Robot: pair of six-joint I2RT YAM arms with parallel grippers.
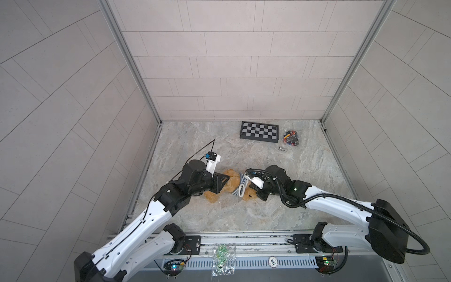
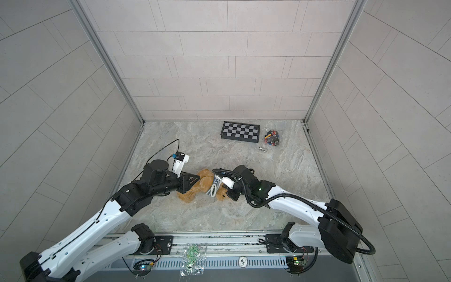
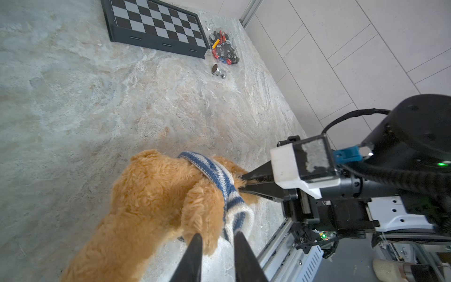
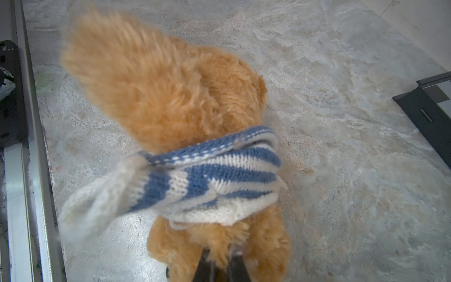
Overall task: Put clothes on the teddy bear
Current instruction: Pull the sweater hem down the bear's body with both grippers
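Enclosing teddy bear [image 1: 231, 182] and marbled tabletop [image 1: 219, 151] are 3 tiled walls [image 1: 231, 61].

Near the middle in both top views, black arms [image 1: 192, 182] are hiding much of the teddy bear [image 1: 233, 186]. In the right wrist view, one furry limb and a sweater sleeve [image 4: 97, 207] are looking blurry. The bag [image 1: 290, 138] is holding bits looking too small to tell.
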